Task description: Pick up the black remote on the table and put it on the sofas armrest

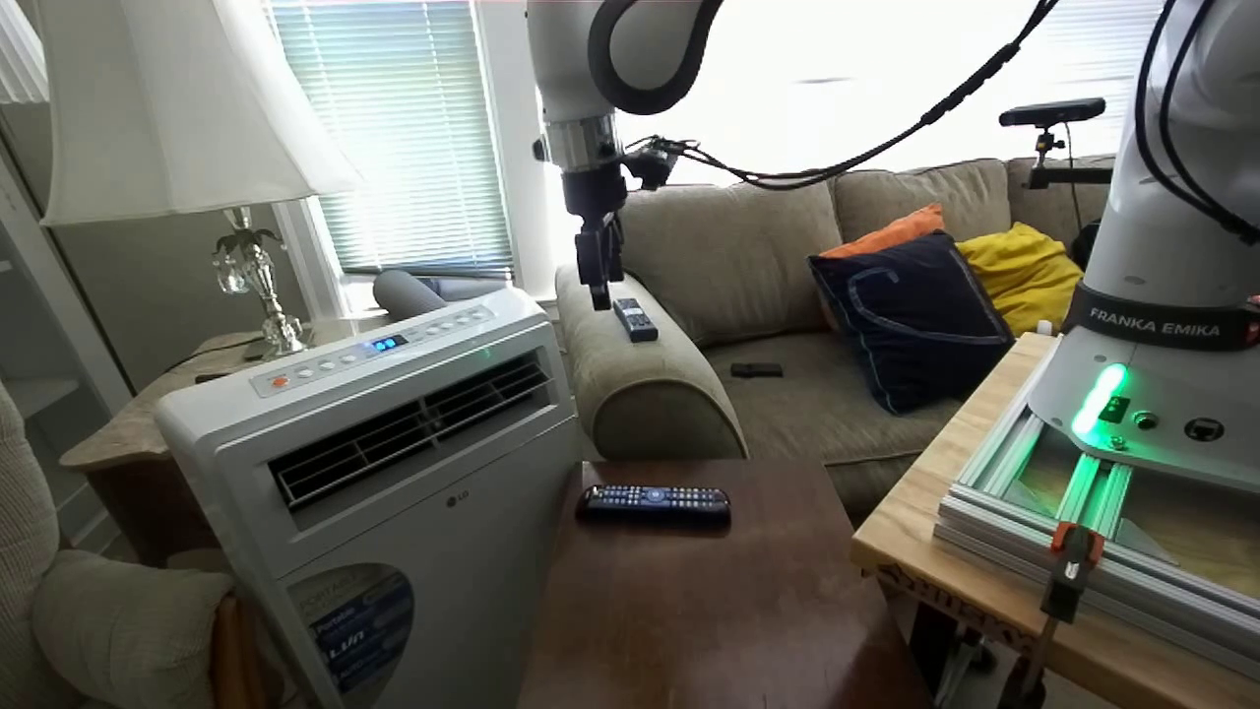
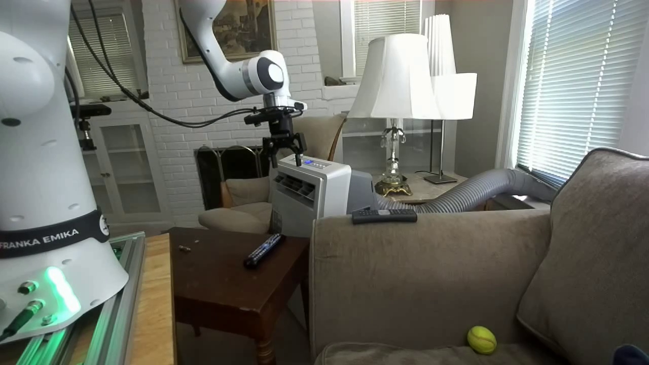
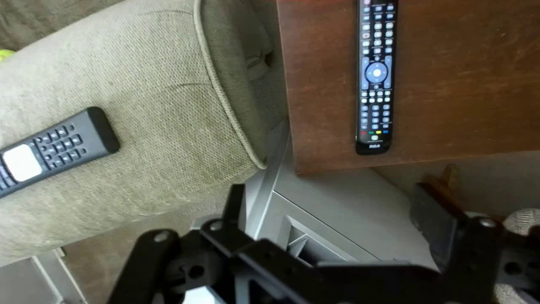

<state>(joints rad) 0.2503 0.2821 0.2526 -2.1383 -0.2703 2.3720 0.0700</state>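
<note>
The black remote (image 1: 654, 502) lies flat on the dark brown table (image 1: 719, 601), near the end by the air conditioner. It also shows in an exterior view (image 2: 263, 250) and in the wrist view (image 3: 376, 80). The sofa's armrest (image 1: 650, 384) is beside the table; it also shows in an exterior view (image 2: 431, 248) and at the left of the wrist view (image 3: 164, 114). My gripper (image 2: 286, 162) is open and empty, raised above table height near the air conditioner. In the wrist view its fingers (image 3: 333, 213) are wide apart, with the black remote beyond them.
A shorter dark remote (image 1: 635, 320) lies on the armrest. The white air conditioner (image 1: 384, 433) stands against the table's end, under my gripper in the wrist view (image 3: 346, 207). A lamp (image 2: 395, 81) stands behind it. A small dark object (image 1: 756, 370) and a tennis ball (image 2: 481, 339) lie on the seat.
</note>
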